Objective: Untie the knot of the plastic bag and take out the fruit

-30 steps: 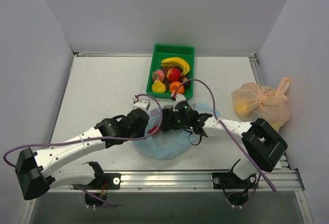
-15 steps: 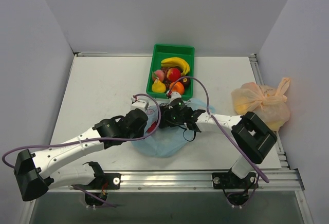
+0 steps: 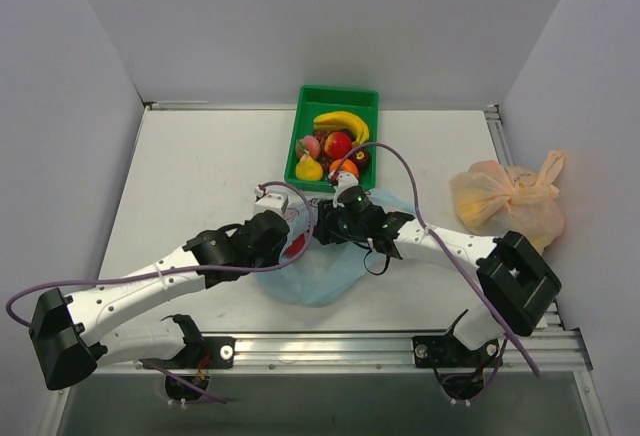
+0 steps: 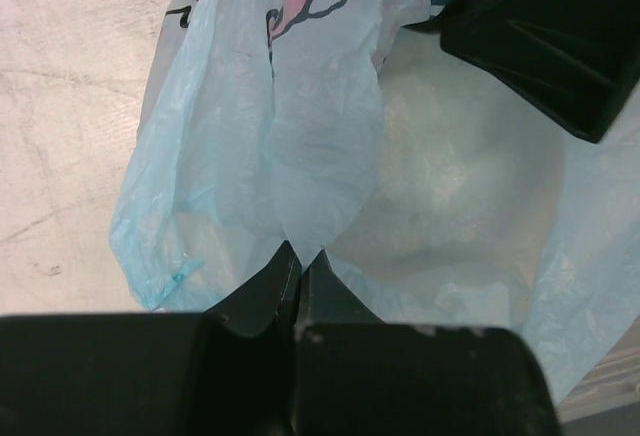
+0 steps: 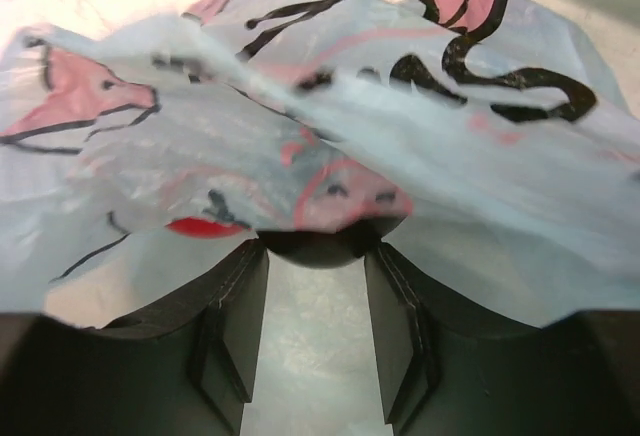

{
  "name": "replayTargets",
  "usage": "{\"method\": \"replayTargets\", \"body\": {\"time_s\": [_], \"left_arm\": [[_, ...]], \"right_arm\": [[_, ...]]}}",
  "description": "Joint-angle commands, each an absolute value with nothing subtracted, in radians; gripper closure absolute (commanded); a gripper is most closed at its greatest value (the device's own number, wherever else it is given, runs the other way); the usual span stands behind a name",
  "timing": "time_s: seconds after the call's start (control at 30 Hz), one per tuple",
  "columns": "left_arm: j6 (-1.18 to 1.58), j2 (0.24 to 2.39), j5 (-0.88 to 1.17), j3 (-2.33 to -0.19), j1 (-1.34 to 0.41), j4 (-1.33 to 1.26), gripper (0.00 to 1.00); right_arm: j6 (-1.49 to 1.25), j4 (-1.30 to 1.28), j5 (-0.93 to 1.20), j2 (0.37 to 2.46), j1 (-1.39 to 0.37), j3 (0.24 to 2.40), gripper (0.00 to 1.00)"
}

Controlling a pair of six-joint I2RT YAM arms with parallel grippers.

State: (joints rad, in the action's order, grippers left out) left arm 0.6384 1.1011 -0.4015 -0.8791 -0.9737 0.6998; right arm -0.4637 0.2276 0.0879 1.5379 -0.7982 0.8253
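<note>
The light blue plastic bag [image 3: 325,274] is held up and open near the table's front, between both grippers. My left gripper [image 3: 291,239] [image 4: 302,248] is shut on a fold of the bag's film [image 4: 300,156] at its left side. My right gripper [image 3: 326,226] [image 5: 318,248] reaches in from the right under the printed film [image 5: 450,156]. Its jaws are half closed with a dark round thing [image 5: 318,254] between the tips; what it is I cannot tell. A red fruit [image 5: 200,227] [image 3: 297,247] shows beside it. The knot is out of view.
A green tray [image 3: 340,91] behind the bag holds a banana [image 3: 342,121], a red apple [image 3: 338,143] and other fruit. A tied pale orange bag [image 3: 508,199] sits at the right edge. The right arm's cable [image 3: 395,171] arcs over the tray's front.
The right gripper's jaws have narrowed from wide open onto the dark thing, and its arm has shifted slightly at the bag's mouth. The left arm has not moved.
</note>
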Motion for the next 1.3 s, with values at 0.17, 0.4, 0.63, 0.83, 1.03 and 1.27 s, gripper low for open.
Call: {"method": "replayTargets", "body": {"time_s": [0.17,0.4,0.63,0.83,1.03,1.27], "left_arm": [[0.629,1.095,-0.433,-0.920,-0.945,0.701,1.00],[0.635,1.086,-0.433,-0.919,-0.931,0.706,1.00],[0.661,1.054,-0.416,-0.963,-0.931,0.704,1.00],[0.624,1.057,-0.355,-1.041,-0.939,0.704,1.00],[0.653,1.039,-0.336,-1.029,-0.977,0.752,1.00],[0.726,0.973,-0.296,-0.922,-0.979,0.735,1.00]], "right_arm": [[-0.384,0.137,0.185,1.339,-0.801,0.799,1.00],[-0.360,0.067,0.246,1.258,-0.802,0.792,0.79],[-0.435,0.147,0.177,1.433,-0.796,0.837,0.48],[-0.544,0.337,0.095,1.554,-0.795,0.830,0.26],[-0.630,0.498,0.003,1.563,-0.784,0.744,0.05],[-0.676,0.583,0.015,1.578,-0.769,0.710,0.04]]}}
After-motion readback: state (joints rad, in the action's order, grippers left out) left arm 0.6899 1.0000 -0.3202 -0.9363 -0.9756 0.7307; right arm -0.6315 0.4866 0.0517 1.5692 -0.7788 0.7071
